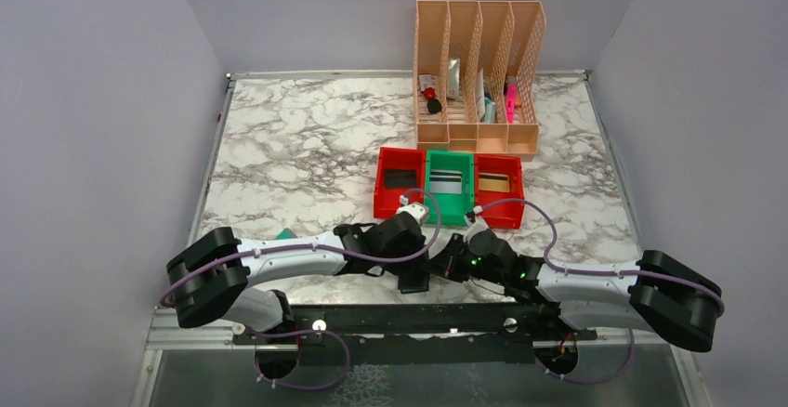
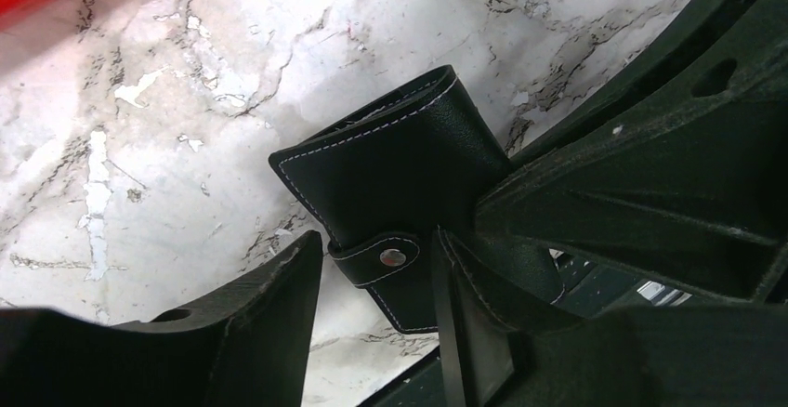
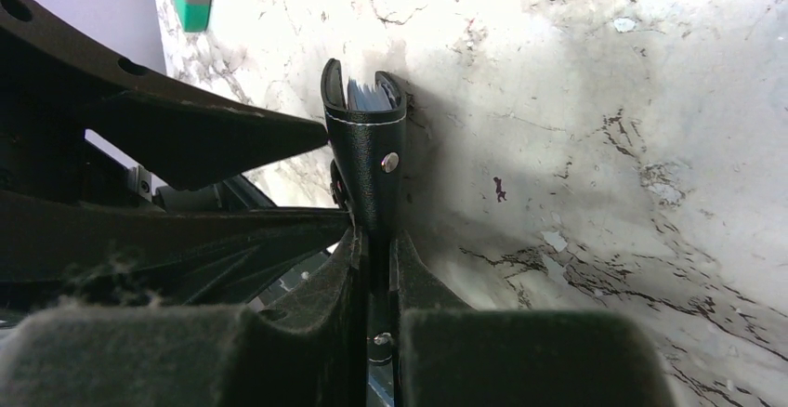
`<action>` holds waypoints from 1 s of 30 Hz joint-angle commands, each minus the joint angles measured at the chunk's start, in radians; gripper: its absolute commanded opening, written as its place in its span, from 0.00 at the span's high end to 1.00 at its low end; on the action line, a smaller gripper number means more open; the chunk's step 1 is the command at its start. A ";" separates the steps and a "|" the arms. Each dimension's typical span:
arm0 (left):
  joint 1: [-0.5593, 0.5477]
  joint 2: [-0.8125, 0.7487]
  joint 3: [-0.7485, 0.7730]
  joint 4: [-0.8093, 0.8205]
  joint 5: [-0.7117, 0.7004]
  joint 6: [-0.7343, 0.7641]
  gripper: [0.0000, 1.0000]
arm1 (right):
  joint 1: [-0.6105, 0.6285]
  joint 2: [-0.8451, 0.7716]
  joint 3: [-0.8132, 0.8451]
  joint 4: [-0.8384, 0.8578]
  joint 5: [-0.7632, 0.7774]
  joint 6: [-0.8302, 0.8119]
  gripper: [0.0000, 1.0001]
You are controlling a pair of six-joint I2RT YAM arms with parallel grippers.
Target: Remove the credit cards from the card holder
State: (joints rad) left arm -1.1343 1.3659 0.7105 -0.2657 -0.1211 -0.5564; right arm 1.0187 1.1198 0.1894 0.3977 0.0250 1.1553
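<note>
The card holder [image 1: 413, 279] is a small black wallet with white stitching, held off the table near its front edge. My right gripper [image 3: 374, 240] is shut on its folded side edge, so it stands edge-on in the right wrist view as the card holder [image 3: 367, 151]. Blue-grey layers [image 3: 367, 96] show in its top slit; I cannot tell cards from pockets. My left gripper [image 2: 376, 282] is open, and its fingers [image 2: 251, 305] straddle the snapped strap tab [image 2: 386, 258] of the card holder [image 2: 390, 165]. A card lies in each small bin behind.
Two red bins [image 1: 383, 204] [image 1: 514, 204] flank a green bin [image 1: 432, 207] just behind the grippers. A peach file organizer [image 1: 479, 133] stands at the back. A small green and white object [image 1: 283, 234] lies just behind the left arm. The black front rail [image 1: 409, 319] is close below.
</note>
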 commanded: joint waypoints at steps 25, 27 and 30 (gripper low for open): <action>-0.006 -0.024 0.005 -0.121 -0.089 -0.028 0.77 | -0.006 -0.106 0.017 -0.211 0.127 -0.033 0.78; -0.005 -0.029 0.011 -0.121 -0.101 -0.028 0.68 | -0.006 -0.107 0.067 -0.313 0.145 -0.052 0.64; -0.005 -0.025 0.017 -0.116 -0.111 -0.024 0.57 | -0.007 -0.139 0.146 -0.489 0.206 -0.094 0.48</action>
State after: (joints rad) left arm -1.1393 1.3594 0.7269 -0.3656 -0.1810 -0.5777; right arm 1.0187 1.0153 0.2317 0.1265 0.1268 1.1248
